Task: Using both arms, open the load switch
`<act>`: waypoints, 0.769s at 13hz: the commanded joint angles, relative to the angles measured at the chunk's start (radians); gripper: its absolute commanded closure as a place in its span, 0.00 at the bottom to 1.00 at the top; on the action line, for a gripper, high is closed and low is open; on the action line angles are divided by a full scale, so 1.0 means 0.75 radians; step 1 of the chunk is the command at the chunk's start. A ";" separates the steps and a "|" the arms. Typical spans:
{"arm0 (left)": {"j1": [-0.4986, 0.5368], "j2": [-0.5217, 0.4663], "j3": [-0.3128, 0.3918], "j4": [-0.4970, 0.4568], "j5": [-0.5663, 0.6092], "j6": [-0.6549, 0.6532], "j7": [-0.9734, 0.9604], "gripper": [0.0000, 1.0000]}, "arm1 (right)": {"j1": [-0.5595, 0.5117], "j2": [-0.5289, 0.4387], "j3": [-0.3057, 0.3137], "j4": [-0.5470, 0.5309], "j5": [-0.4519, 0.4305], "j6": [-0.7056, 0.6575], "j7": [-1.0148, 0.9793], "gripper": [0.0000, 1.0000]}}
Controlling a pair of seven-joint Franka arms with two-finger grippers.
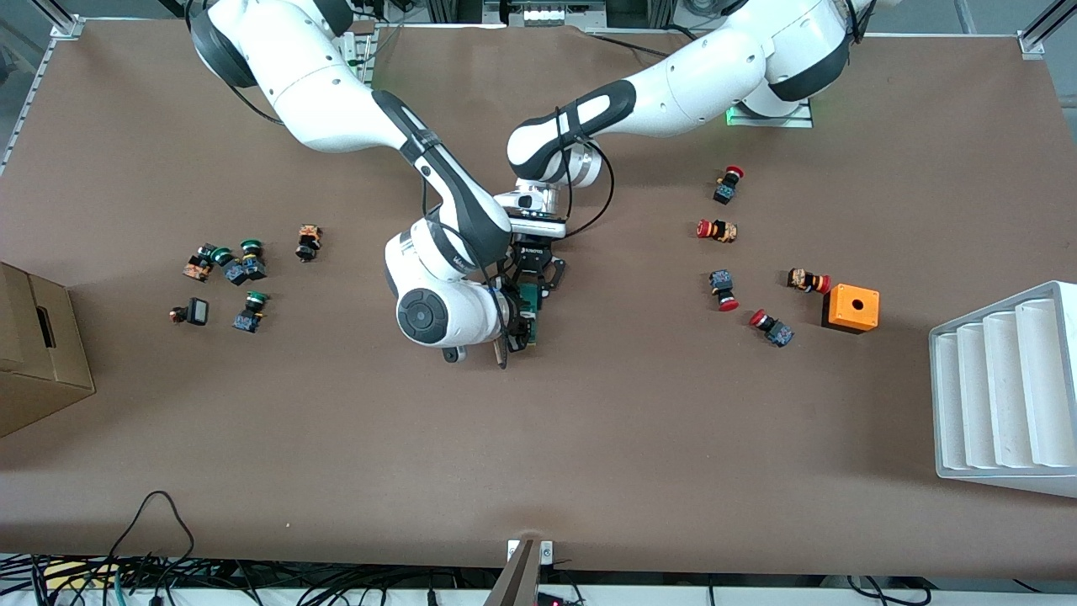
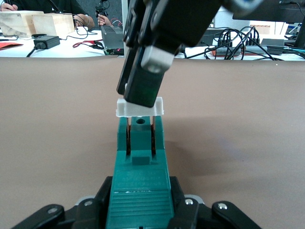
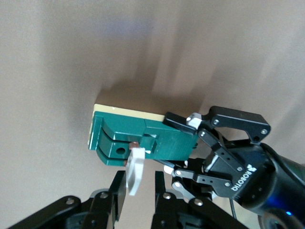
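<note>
The load switch (image 1: 528, 305) is a narrow dark-green block held just above the middle of the table. My left gripper (image 2: 141, 210) is shut on its body (image 2: 140, 176). The switch's white tab (image 2: 139, 107) still sits at the end of the block, its two thin blades in the block's slots. My right gripper (image 3: 139, 179) reaches in from the right arm's end, its fingers around that tab (image 3: 135, 169). The tab lies against one finger (image 3: 116, 188), and a gap shows between it and the other finger. In the front view the right wrist hides most of the tab.
Several red-capped push buttons (image 1: 718, 230) and an orange box with a hole (image 1: 851, 308) lie toward the left arm's end, next to a white stepped rack (image 1: 1001, 387). Green-capped buttons (image 1: 250, 257) and a cardboard box (image 1: 38, 349) are toward the right arm's end.
</note>
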 commanded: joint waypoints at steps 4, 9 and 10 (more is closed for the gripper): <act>-0.003 0.043 -0.006 0.008 0.025 0.002 -0.014 0.58 | -0.005 -0.049 0.019 -0.063 -0.036 -0.012 0.011 0.73; -0.003 0.043 -0.006 0.008 0.025 0.002 -0.014 0.58 | -0.005 -0.084 0.021 -0.104 -0.036 -0.012 0.011 0.78; -0.003 0.043 -0.006 0.010 0.025 0.002 -0.014 0.58 | -0.005 -0.100 0.023 -0.135 -0.036 -0.010 0.003 0.78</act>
